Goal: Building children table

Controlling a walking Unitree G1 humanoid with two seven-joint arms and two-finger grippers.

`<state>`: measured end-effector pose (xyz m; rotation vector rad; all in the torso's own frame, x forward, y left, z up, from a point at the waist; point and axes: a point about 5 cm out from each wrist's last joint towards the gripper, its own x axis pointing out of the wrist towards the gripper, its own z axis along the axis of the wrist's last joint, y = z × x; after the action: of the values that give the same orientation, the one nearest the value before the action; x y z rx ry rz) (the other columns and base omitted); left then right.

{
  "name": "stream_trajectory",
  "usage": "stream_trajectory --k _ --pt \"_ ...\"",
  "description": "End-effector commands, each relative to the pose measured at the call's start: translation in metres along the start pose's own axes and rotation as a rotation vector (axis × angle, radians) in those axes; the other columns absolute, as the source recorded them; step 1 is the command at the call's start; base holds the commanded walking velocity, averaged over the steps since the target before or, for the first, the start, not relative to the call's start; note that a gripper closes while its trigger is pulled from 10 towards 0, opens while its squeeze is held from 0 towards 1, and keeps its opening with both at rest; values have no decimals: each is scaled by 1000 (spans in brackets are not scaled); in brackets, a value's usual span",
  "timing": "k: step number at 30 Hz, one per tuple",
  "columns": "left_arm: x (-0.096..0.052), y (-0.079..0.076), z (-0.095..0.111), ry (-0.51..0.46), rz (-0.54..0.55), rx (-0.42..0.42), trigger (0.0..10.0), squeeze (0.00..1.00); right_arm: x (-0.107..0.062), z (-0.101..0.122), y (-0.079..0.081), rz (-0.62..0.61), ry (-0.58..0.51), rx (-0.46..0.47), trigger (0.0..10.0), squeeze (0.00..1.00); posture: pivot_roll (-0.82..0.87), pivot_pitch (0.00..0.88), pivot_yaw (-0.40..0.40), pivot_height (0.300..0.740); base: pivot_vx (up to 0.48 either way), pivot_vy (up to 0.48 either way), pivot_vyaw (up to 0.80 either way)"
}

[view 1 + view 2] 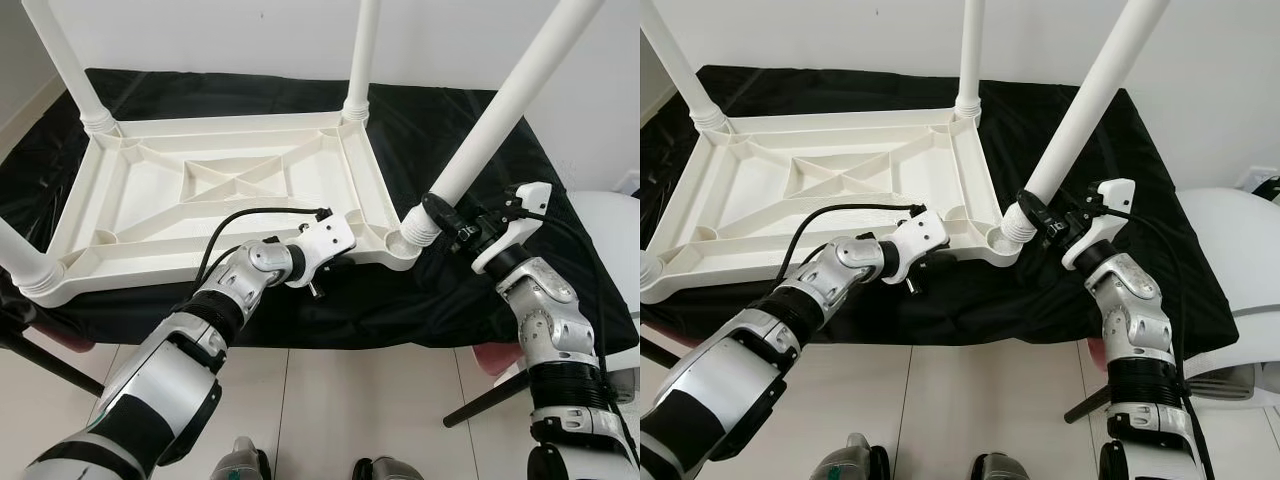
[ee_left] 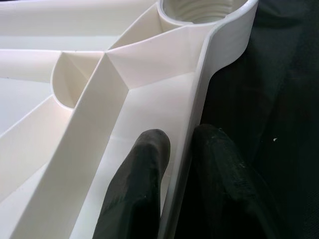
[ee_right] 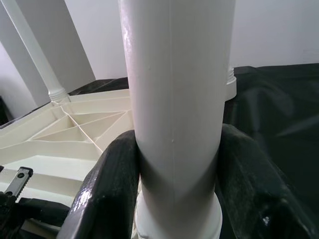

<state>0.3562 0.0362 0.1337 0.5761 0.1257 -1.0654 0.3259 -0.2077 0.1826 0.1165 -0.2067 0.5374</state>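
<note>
A white plastic table top is seen lying upside down on a black cloth, its ribbed underside — diagonal braces inside a raised rim — facing up. At the near long edge, the rim is pinched by the left gripper: one black finger is set inside the rim and the other outside against the cloth, the pair clamped on that thin wall. Just beyond the fingers, a threaded corner socket is visible in the left wrist view. At the near right corner, a white round leg is held low down by the right gripper, its two fingers closed on either side of the tube just above the collar at the leg's lower end, not yet seated in the socket. Farther back, two more legs stand at the far corners, and a fourth at the near left corner.
</note>
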Motion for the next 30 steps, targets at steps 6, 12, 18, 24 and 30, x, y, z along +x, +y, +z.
stream_trajectory --k 6,12,18,24,30 --pt "0 -9 -7 20 -64 12 10000 0 11 -3 10 105 1 1 10000 0 -7 74 -22 740 0 0 0" --pt "0 -9 -6 18 -62 14 10000 0 12 -9 11 142 32 10 10000 0 -7 76 -26 740 0 0 0" --pt "0 -9 -5 15 -57 14 10000 0 10 -13 7 135 56 -6 10000 0 -7 78 -30 740 0 0 0" --pt "0 -8 -5 14 -54 15 10000 0 4 -16 0 116 81 -30 10000 0 -8 74 -29 740 0 0 0" --pt "-1 -7 -6 20 -50 18 10000 0 -4 -16 -6 103 97 -42 10000 0 -14 69 -25 740 0 0 0"
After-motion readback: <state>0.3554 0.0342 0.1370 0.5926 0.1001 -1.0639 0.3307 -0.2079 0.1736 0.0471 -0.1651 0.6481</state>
